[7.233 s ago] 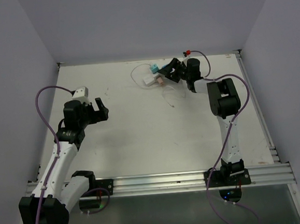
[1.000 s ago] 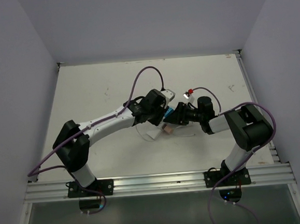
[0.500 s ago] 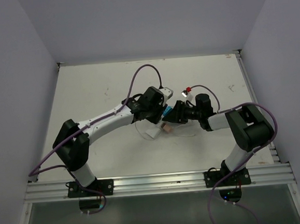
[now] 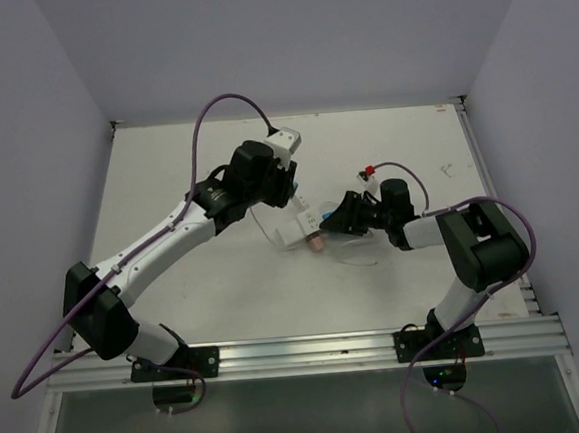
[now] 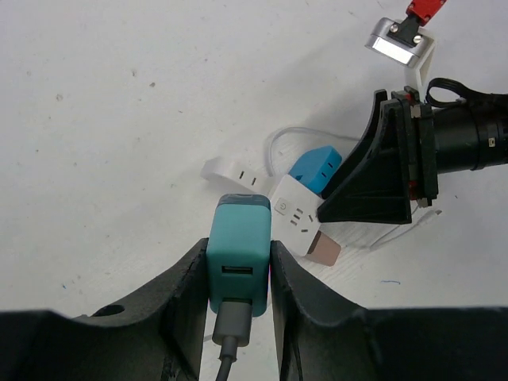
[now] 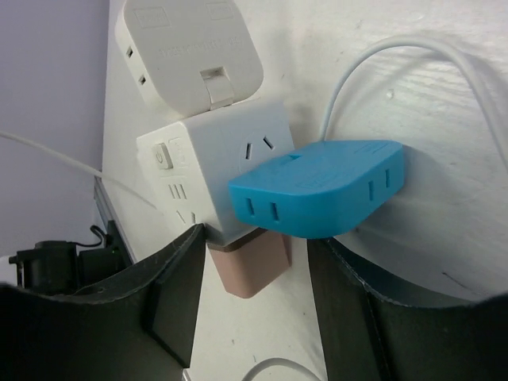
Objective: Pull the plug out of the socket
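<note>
My left gripper (image 5: pixel 238 246) is shut on a teal plug (image 5: pixel 238 266) with a grey cable at its near end, and holds it off the table, apart from the socket. The socket (image 5: pixel 295 216) is a white cube lying on the table, with a blue adapter (image 6: pixel 317 190), a brown adapter (image 6: pixel 254 266) and a white adapter (image 6: pixel 186 48) still on it. My right gripper (image 6: pixel 255 242) is open, its jaws either side of the brown adapter. One finger touches the cube's corner and a gap shows at the other. From above, the socket (image 4: pixel 306 230) lies between left gripper (image 4: pixel 285 189) and right gripper (image 4: pixel 342 217).
A thin white cable (image 6: pixel 397 48) loops on the table round the socket. Walls close the table (image 4: pixel 165 166) at the left, back and right. A metal rail (image 4: pixel 310 350) runs along the near edge by the arm bases.
My left arm has drawn back up and to the left with the teal plug, which has come away from the socket. The socket stays on the table at the right gripper.
</note>
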`<state>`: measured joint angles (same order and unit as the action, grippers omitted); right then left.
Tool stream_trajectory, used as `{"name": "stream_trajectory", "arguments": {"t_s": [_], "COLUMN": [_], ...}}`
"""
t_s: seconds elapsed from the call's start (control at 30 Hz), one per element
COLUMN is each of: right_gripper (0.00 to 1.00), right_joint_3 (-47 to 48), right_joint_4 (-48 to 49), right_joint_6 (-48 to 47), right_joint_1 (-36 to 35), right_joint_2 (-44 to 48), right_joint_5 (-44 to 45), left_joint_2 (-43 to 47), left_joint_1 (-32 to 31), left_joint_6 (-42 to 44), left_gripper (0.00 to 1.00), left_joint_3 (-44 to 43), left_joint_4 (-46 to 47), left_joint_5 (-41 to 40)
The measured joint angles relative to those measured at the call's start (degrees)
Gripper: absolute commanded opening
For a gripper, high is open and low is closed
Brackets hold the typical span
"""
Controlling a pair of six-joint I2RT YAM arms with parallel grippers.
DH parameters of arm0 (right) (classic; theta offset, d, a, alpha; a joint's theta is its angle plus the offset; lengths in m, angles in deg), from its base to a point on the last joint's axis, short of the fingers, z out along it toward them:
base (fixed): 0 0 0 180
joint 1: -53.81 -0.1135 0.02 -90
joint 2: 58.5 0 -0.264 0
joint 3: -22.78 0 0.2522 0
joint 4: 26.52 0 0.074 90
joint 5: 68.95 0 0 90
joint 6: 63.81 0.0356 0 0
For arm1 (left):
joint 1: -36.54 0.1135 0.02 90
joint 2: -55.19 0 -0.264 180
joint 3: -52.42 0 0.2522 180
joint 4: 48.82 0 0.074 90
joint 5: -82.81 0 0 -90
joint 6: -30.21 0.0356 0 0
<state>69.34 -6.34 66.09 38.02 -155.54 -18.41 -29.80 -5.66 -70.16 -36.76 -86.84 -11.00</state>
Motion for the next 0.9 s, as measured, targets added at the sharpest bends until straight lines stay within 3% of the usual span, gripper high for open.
{"name": "stream_trajectory", "arguments": {"t_s": [0.2,0.43,0.57,0.67,0.77,0.9], "right_gripper": [0.00,0.01,0.23,0.52,0.69,0.78], "right_joint_3": [-0.39,-0.68,-0.68,-0.26,0.20,2.10], "right_joint_4": [1.27,1.62,-2.21,-7.06,-13.53,-22.18], "right_joint_6": [0.48,1.27,0.52,-1.07,-3.26,-6.54], "right_joint_1": [0.98,0.98,1.20,1.20,1.25,1.20], "right_joint_2": [-0.09,0.50,3.26,6.99,11.19,17.99], "right_joint_5": [-0.13,-0.52,-0.35,0.63,1.77,3.50], "left_joint_2": [1.55,5.73,9.01,10.60,11.52,11.63], "left_joint_1": [1.46,3.89,7.30,10.64,14.05,18.53], "left_joint_6": [-1.55,-8.20,-13.11,-16.24,-19.10,-22.40], "left_gripper": [0.00,0.00,0.01,0.05,0.10,0.18], "left_joint_3": [4.02,16.44,24.87,29.42,32.30,35.23], "left_joint_4": [0.90,3.32,6.03,9.09,12.96,19.10], "left_joint_5": [-0.96,-4.24,-5.81,-6.34,-6.36,-5.22]}}
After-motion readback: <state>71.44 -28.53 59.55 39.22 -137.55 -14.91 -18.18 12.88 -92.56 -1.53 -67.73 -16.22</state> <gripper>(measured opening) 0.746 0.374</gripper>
